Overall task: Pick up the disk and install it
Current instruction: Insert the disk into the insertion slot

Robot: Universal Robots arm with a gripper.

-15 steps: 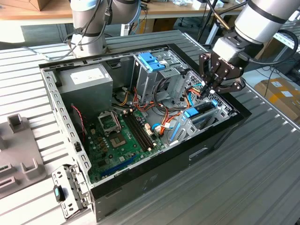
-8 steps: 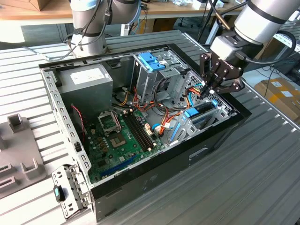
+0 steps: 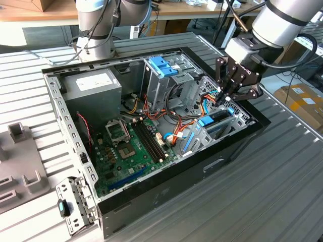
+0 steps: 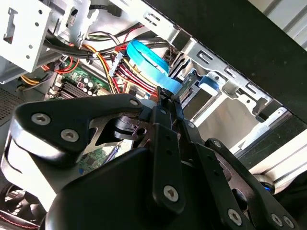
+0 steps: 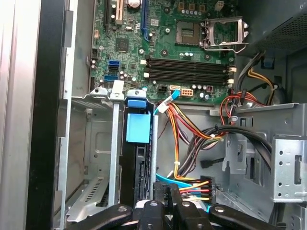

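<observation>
Black gripper (image 4: 165, 103) linkage sits closest to my wrist cameras, fingers drawn together with a cable between them, poised over the open computer case (image 3: 166, 194). I count two arms, one case, one disk (image 3: 218, 119). That disk stands on edge in the drive bay at the case's corner beneath the gripper, blue rail tab (image 5: 137, 125) up, its long axis running along the case wall toward the motherboard (image 3: 126, 146). One grey power supply (image 3: 93, 88) occupies the case's far corner.
</observation>
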